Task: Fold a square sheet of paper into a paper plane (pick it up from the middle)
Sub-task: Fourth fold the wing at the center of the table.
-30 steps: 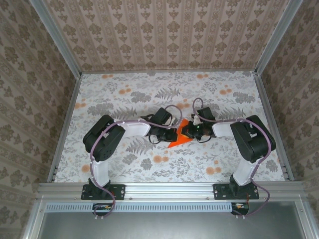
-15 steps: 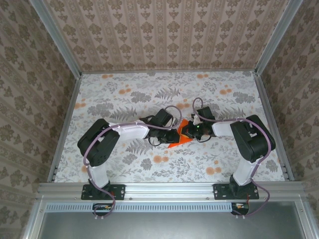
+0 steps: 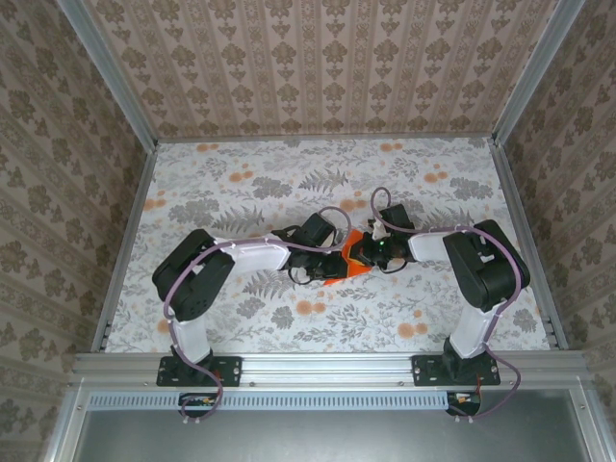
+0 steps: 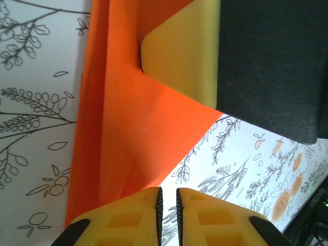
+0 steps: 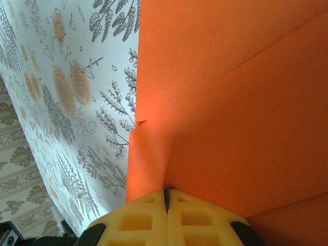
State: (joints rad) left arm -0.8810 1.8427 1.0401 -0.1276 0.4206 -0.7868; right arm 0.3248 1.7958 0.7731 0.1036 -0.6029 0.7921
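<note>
Your left gripper sits low over the flower-print table, near its middle. In its wrist view, its yellow fingers stand a narrow slit apart, with a corner of the orange paper running in under the left one. The paper lies folded with angled creases between your two grippers, which nearly meet over it. Your right gripper has its jaws pressed together on the paper, and the sheet puckers up into the seam between its fingers.
</note>
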